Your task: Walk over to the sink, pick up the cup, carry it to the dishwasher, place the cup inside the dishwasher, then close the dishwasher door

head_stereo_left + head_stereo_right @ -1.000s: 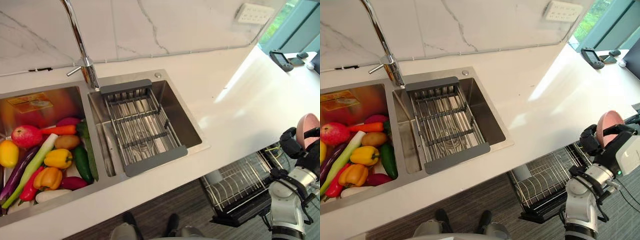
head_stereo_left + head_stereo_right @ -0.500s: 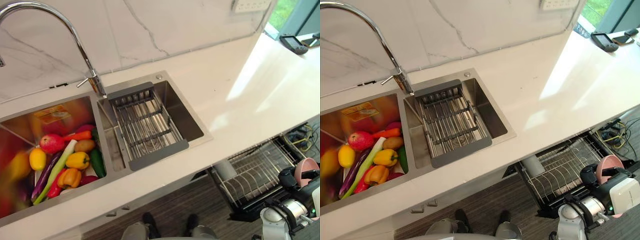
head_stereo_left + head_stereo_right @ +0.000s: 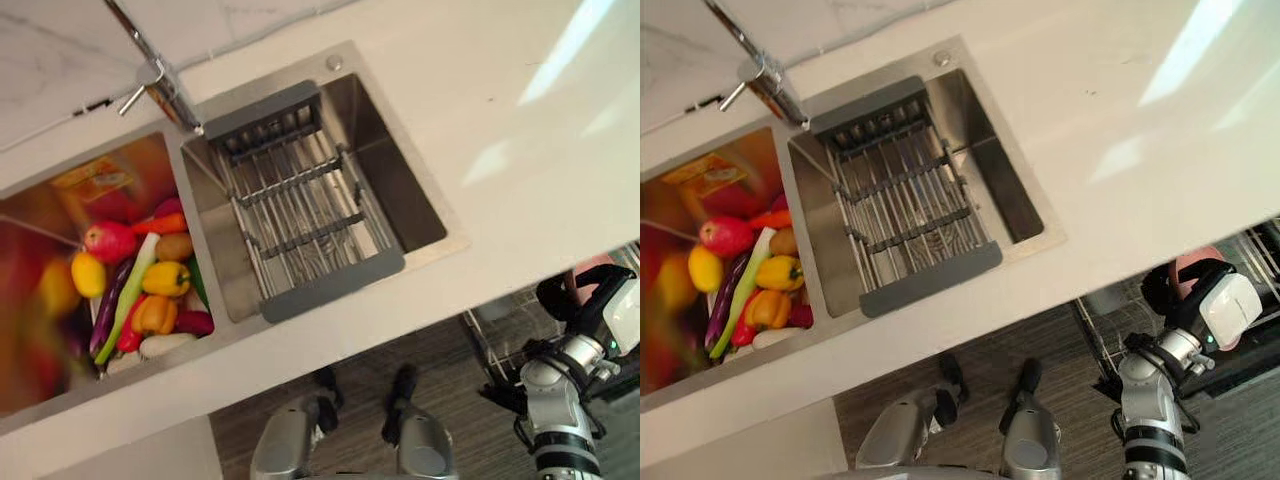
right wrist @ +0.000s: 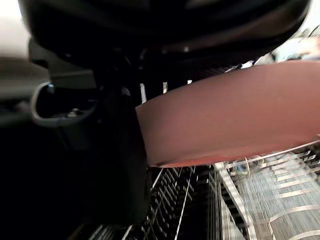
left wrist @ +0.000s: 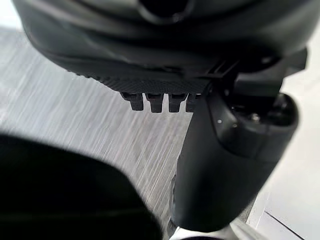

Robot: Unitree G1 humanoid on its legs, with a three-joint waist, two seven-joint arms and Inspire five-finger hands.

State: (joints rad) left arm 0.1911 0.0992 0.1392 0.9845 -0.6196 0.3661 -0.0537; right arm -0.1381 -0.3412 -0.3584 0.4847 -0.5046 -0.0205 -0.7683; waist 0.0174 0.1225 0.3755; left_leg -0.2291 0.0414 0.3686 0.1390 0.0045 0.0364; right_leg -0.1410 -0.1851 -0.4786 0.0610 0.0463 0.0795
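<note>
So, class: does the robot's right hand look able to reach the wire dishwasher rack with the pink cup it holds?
Probably yes: the right hand, curled round the pink cup, hangs over the pulled-out wire rack, with nothing visible between them.

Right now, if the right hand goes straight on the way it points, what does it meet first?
Probably the dishwasher's wire rack: the right wrist view shows its wires past the right hand and the pink cup it grips. Depth is unclear.
</note>
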